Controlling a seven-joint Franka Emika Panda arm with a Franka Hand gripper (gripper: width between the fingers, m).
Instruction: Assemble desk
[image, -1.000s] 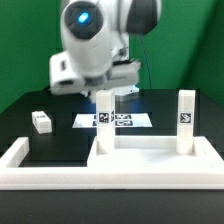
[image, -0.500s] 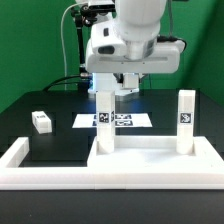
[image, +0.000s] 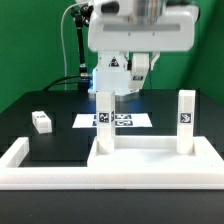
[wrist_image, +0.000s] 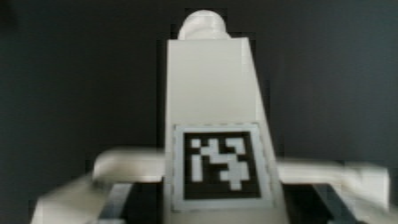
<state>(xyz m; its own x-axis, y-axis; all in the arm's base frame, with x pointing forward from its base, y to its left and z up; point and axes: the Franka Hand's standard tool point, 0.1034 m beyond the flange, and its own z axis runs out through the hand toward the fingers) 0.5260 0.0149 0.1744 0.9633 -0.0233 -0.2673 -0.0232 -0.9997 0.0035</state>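
Wrist (image: 140, 35) at a new rotation above the leg (image: 104, 130)

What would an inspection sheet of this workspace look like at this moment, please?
Surface: black table, with the marker board lying flat on it.
Job's things: tabletop panel with two legs upright on it, one left of centre and the other at the exterior view's right. A loose leg lies apart on the table. A fourth leg is in the claw.
Clutter: low white barrier wall along the front; nothing else seen.
Grippers: claw closed on the gripped leg's top.
Cables: dark cable behind the arm.
Surroundings: green backdrop.
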